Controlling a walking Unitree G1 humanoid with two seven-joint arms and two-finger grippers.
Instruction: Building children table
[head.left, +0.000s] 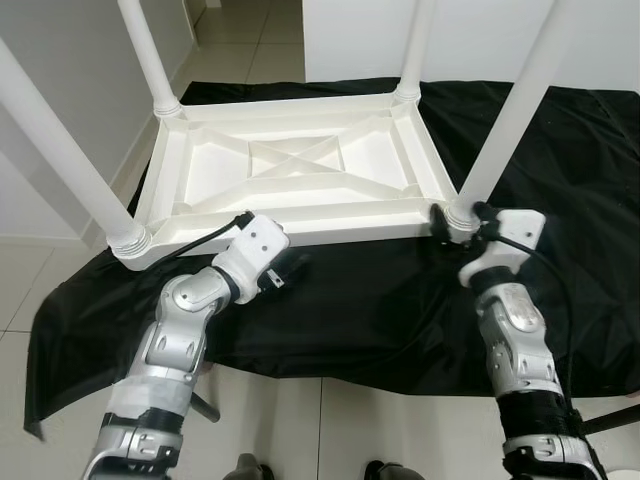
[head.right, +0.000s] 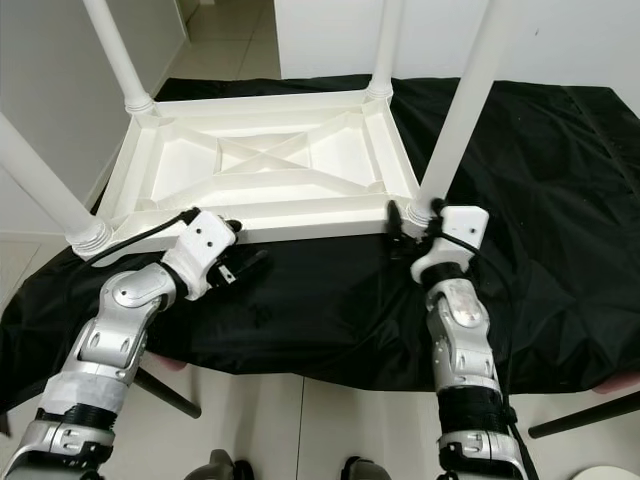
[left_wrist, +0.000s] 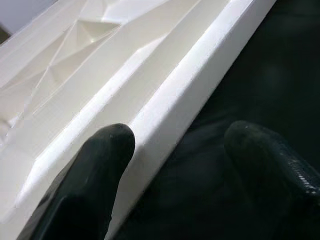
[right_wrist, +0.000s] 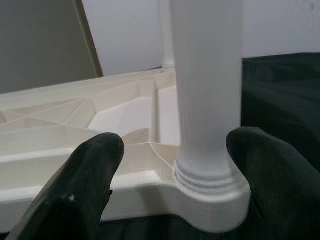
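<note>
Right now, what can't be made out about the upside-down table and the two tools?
- Table legs: upper ends cut off by the top or left edge in both eye views.
- Table top face: turned down against the black cloth.
- Right tool: contact with the near right leg unclear.
- Left tool: contact with the rim unclear.

Table top (head.left: 300, 175): plain white, ribbed underside with a crossed brace pattern.
Table leg (right_wrist: 205, 90) between the right gripper (right_wrist: 172, 160) fingers: white.
Cloth (head.left: 400, 300) beneath both grippers: solid black.
Left gripper (left_wrist: 175, 150): black fingers.
Floor (head.left: 350, 420): pale tiles.
</note>
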